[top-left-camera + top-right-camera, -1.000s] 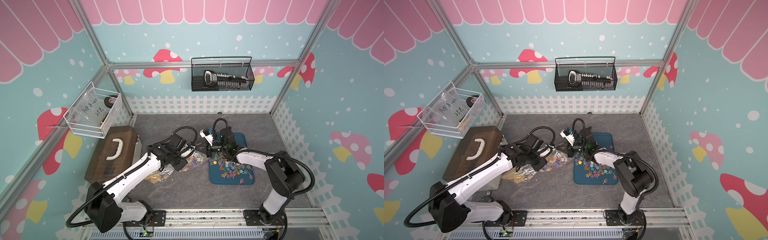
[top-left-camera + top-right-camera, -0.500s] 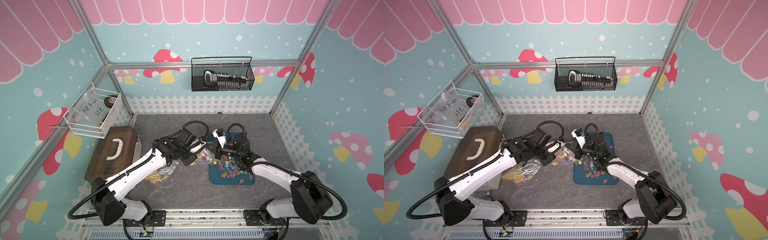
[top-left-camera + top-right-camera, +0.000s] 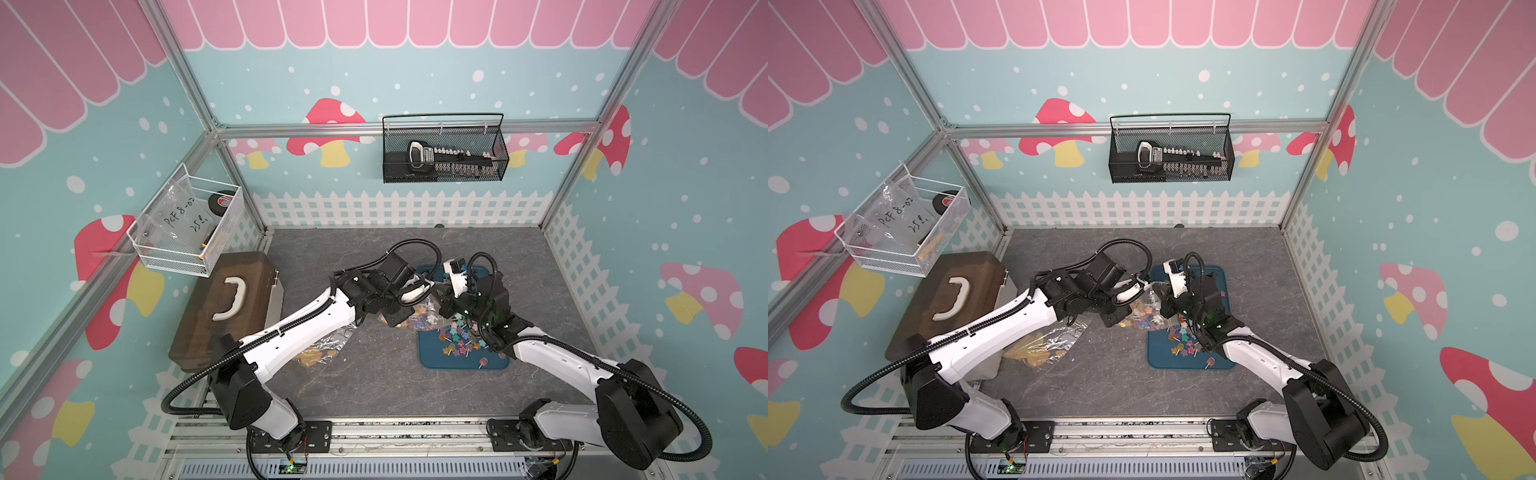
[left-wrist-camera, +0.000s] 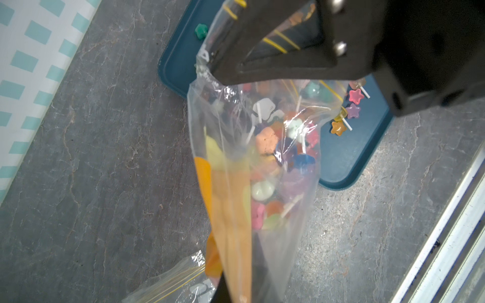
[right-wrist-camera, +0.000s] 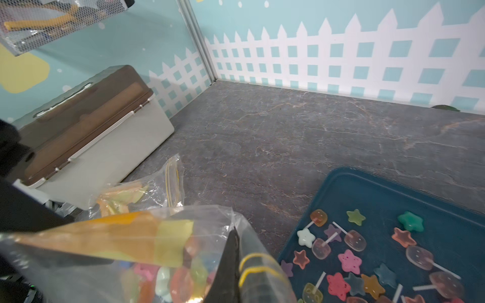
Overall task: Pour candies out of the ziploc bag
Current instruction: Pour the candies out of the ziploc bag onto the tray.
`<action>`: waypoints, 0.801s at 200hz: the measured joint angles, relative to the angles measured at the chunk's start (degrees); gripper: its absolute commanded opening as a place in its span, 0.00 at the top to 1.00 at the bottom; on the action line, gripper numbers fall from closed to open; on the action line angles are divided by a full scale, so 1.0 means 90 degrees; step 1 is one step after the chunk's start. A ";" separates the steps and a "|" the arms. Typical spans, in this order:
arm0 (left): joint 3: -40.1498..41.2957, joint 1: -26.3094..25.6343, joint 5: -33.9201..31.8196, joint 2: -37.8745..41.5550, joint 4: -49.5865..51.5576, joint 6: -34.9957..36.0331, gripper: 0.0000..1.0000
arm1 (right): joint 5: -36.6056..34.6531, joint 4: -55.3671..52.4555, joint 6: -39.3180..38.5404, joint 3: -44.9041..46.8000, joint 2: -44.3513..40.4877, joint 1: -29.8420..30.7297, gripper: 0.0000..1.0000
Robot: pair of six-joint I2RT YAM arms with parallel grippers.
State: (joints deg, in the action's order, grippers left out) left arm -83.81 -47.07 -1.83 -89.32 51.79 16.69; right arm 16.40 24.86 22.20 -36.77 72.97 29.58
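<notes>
- Desk [image 3: 374,386]: bare grey top lies behind the tray, towards the right edge and along the front. I'd say that is the free room for moving, as the left side is crowded.
- Brown-lidded case [image 3: 232,307]: it fills the desk's left edge, and a left arm drawing back low could knock it.
- Blue tray [image 3: 457,361]: sits right of centre with loose candies [image 5: 349,259] on it.
- Ziploc bag [image 4: 262,170]: hangs between the 2 arms at the tray's left edge, heavy with candies. Part of it hangs over bare desk, so tipping here could spill some past the rim.
- Spare bag [image 3: 320,353]: lies under the left arm, where a low sweep might drag it.
- Left gripper [image 4: 225,288]: pinching one end of the ziploc bag.
- Right gripper [image 5: 233,265]: pinching the yellow zip edge; sticks may snag there.
</notes>
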 measured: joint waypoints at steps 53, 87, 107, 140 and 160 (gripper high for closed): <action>-0.0512 -0.0107 -0.0073 -0.0401 -0.0068 0.0012 1.00 | -0.0330 0.0325 0.0138 0.0313 -0.0036 -0.0226 1.00; -0.0743 -0.0119 -0.0153 -0.0631 -0.0070 0.0029 1.00 | -0.0321 0.0648 0.0189 0.0432 -0.0041 -0.0449 1.00; -0.0835 -0.0119 -0.0206 -0.0721 -0.0068 0.0029 1.00 | -0.0313 0.0901 0.0216 0.0515 -0.0032 -0.0559 1.00; -0.1018 -0.0119 -0.0357 -0.0806 -0.0063 0.0032 1.00 | -0.0146 0.1430 0.0316 0.0622 0.0192 -0.0714 1.00; -0.1137 -0.0119 -0.0469 -0.0857 -0.0063 0.0070 1.00 | 0.0010 0.1739 0.0393 0.0629 0.0391 -0.0809 1.00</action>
State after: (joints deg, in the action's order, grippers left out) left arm -94.04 -48.14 -6.04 -97.03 51.22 17.32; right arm 16.49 40.51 25.74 -31.11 76.49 22.31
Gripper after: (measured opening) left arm 0.046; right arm 0.048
